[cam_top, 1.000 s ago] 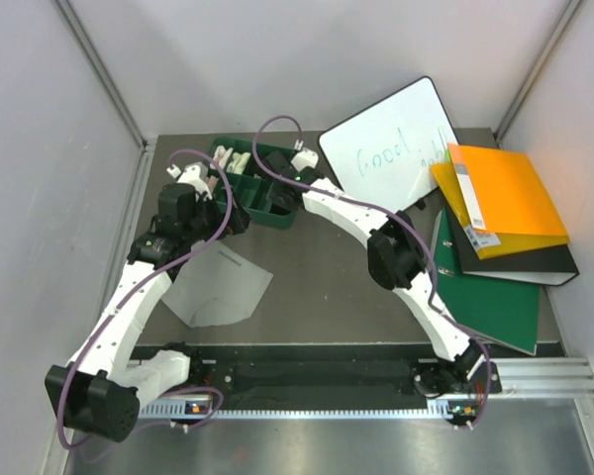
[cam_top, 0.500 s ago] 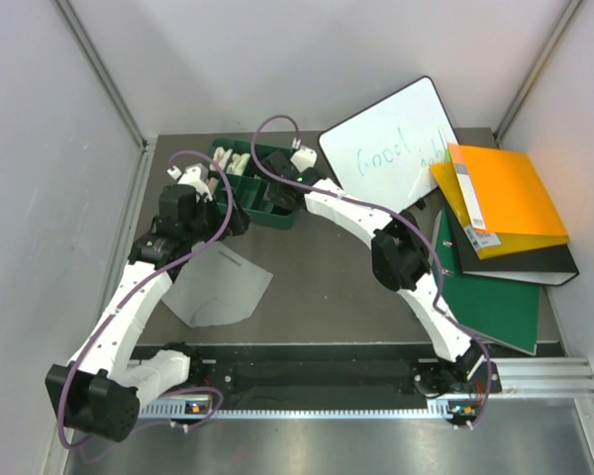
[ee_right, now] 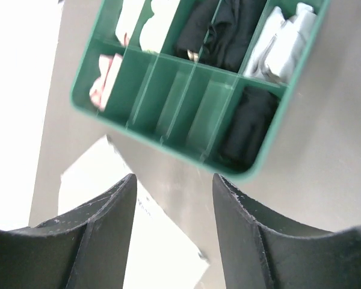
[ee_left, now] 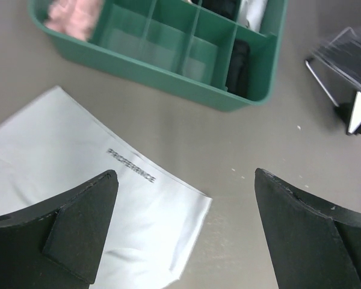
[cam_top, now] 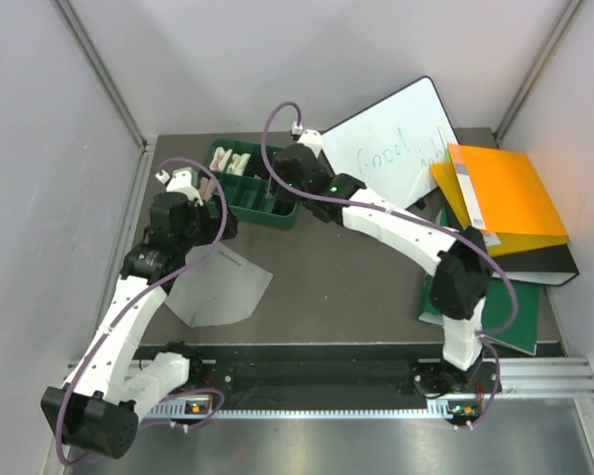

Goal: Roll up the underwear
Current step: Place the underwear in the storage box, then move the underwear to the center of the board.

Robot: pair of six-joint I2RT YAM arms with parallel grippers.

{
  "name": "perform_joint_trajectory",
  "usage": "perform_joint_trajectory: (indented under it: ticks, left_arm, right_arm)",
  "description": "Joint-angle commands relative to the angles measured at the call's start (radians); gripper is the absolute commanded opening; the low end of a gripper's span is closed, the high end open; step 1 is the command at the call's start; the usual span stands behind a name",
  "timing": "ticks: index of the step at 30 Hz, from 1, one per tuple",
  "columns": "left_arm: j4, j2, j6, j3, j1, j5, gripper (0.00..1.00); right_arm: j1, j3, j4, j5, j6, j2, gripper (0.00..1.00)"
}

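Grey-brown tabletop [cam_top: 346,287], white enclosure walls [cam_top: 40,148]. Light grey underwear [ee_left: 78,162] lies flat at near left; its print reads roughly "PREFERENCE". Whiteboard [cam_top: 386,148] has "Good" in green. Left gripper [ee_left: 185,180] is spread wide and empty over its edge. Right gripper [ee_right: 173,180] has jaws apart and empty above the green divider tray [ee_right: 168,147].

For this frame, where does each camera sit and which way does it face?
Top: above and behind the arms, looking down on the table; left arm, right arm show.
Left wrist: on that arm, looks down past the left gripper at the underwear and green tray.
Right wrist: likewise, looks down past the right gripper at the tray.
Both wrists share tray and underwear.
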State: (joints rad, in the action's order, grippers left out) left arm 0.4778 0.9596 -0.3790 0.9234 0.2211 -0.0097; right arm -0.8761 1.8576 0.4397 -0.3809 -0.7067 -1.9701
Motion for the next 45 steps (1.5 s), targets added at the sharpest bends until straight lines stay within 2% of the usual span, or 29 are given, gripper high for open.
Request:
perform_joint_trajectory:
  ticks: [1,7,10,17,22,41,45]
  left_arm:
    - [-0.033,-0.051,0.072,-0.021,-0.005,-0.073,0.99]
    - [-0.044,-0.056,0.089,-0.031,-0.005,-0.105,0.99]
    - [-0.041,-0.036,0.089,-0.029,-0.006,-0.110,0.99]
    - [-0.041,0.004,0.091,-0.031,-0.006,-0.087,0.99]
    - [-0.038,0.011,0.089,-0.028,-0.005,-0.067,0.99]
    - [-0.036,-0.009,0.083,-0.029,0.004,-0.045,0.99]
    - [-0.036,-0.013,0.083,-0.029,0.014,-0.050,0.99]
  right_arm:
    - [-0.014,-0.206,-0.076,0.105,0.085,0.157,0.53]
    - [-0.070,-0.424,-0.131,0.256,0.078,0.175,0.52]
    - [-0.093,-0.451,-0.148,0.296,0.049,0.125,0.49]
    - [-0.119,-0.396,-0.141,0.320,-0.006,0.001,0.45]
    - [-0.123,-0.321,-0.050,0.321,-0.045,-0.088,0.42]
    - [-0.170,-0.181,0.108,0.255,-0.070,-0.220,0.42]
    - [-0.172,-0.157,0.139,0.243,-0.062,-0.246,0.35]
